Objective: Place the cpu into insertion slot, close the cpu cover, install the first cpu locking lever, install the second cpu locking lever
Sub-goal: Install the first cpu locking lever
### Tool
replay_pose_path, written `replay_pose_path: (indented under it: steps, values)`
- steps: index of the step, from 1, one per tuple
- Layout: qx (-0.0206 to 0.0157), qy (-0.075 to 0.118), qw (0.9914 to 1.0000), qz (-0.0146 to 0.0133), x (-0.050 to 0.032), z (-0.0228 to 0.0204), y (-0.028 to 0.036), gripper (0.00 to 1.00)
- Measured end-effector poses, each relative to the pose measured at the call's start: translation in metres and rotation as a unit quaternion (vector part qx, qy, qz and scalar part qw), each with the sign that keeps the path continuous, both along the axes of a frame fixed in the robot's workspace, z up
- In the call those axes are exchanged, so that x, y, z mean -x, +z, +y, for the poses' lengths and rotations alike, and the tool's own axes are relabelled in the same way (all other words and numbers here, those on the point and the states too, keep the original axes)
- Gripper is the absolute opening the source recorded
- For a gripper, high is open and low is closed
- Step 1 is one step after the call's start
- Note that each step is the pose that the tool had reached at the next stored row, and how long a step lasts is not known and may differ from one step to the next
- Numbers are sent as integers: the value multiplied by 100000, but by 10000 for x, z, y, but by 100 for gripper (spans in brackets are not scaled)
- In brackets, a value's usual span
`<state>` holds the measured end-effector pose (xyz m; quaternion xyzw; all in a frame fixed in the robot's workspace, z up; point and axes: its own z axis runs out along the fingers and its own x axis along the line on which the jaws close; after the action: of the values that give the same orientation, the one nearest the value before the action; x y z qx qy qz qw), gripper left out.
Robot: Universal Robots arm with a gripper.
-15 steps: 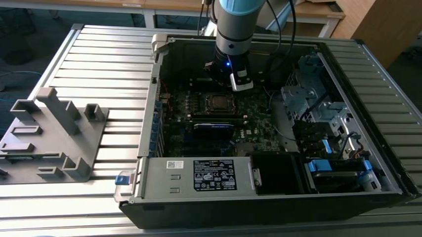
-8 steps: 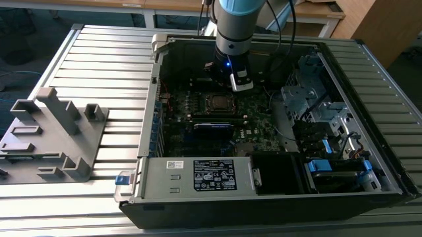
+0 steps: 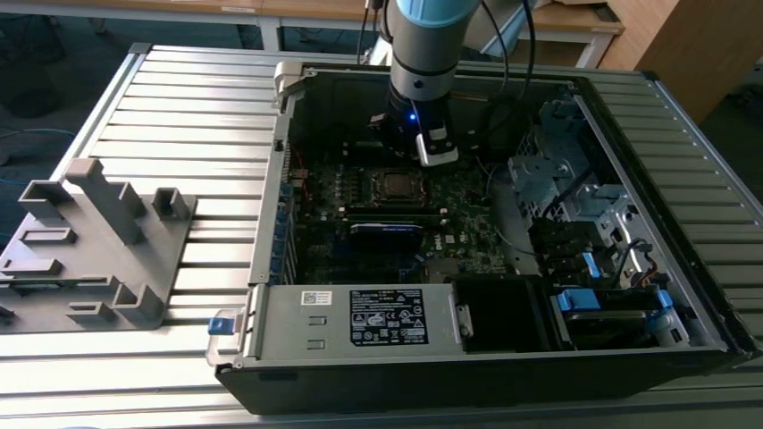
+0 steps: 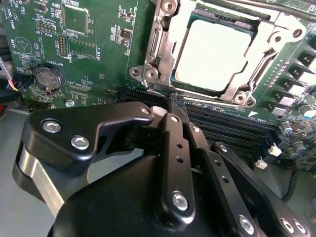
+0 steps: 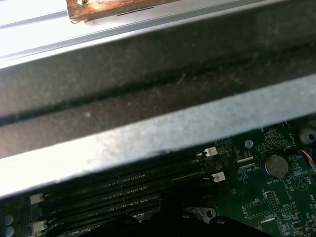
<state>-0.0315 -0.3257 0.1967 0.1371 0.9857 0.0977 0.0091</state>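
Apparently lever stage: cpu point(image 4: 217, 49) sat in the insertion slot point(image 3: 394, 185) under the closed cpu cover point(image 4: 165, 54), and the gripper point(image 4: 172, 104), clenched on nothing, hovered just beside the slot's corner, where a locking lever point(image 4: 152, 89) looked to need pressing down and hooking.
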Motion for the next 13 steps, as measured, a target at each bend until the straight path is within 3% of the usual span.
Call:
replay_pose_path:
  steps: [9, 13]
  values:
    - [-109, -59, 100000, -11, 2, 8, 35, 11]
    - [-347, -194, 99999, -17, 7, 17, 34, 11]
